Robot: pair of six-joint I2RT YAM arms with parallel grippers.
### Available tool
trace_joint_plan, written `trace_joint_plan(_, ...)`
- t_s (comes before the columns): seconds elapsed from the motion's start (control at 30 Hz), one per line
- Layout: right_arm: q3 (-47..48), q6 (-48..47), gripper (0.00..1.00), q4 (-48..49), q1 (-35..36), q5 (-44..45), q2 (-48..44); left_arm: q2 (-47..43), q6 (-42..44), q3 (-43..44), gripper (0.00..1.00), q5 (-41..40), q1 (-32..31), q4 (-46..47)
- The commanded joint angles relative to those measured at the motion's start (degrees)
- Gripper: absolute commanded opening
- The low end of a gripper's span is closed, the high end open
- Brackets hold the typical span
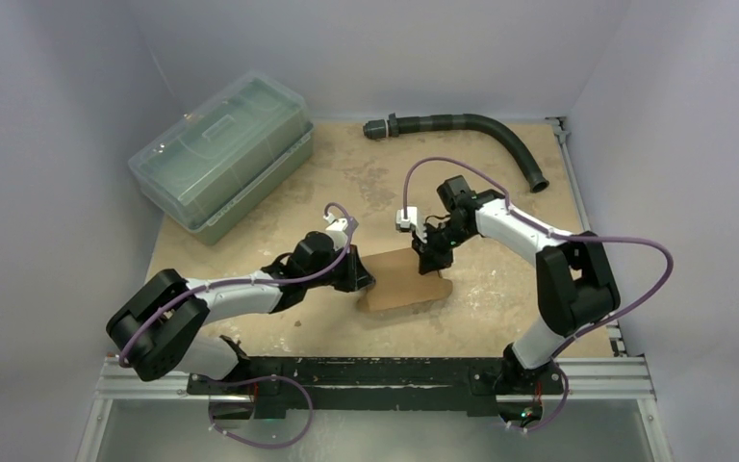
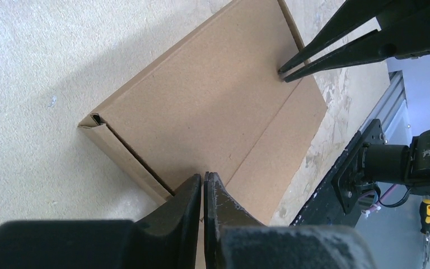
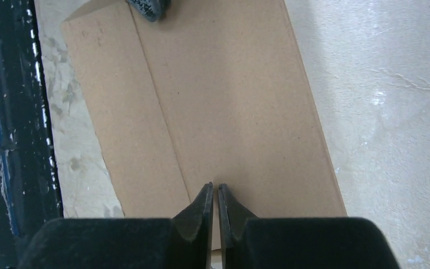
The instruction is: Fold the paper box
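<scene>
Paper box [image 1: 402, 279] matt brown cardboard; table [image 1: 346, 183] rough, chalky; bin [image 1: 221, 154] clear plastic

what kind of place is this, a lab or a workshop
Probably a robotics lab test cell: a left arm and right arm bolted to a metal rail at a worn table edge, plain white walls closing it in, a paper box as the workpiece.

Enclosure: pale grey walls [image 1: 394, 48] at top, left and right; mottled beige tabletop [image 1: 500, 289] centre; aluminium rail [image 1: 394, 393] along bottom; light even, diffuse.
</scene>
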Motion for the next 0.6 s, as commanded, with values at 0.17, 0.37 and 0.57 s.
trace_joint_plan(0.17, 4.5, -0.3, 0.24, -4.3, -3.2, -6.7, -2.7, -6.1, -0.5, 1.7, 0.13, -3.1, 0.3, 2.6)
trace_joint_plan(0.37, 2.6, 4.6, 0.50, -2.4, -12.1, -16.5, -9.0, -18.1, -0.6, 1.0, 0.37, -8.5, 0.4, -0.8)
trace_joint_plan(0.57, -3.4, 31.2, 0.79, 15.6, -16.9, -8.1, -5.7, -24.4, -6.4, -10.3, 0.68, -12.2, 0.4, 4.7)
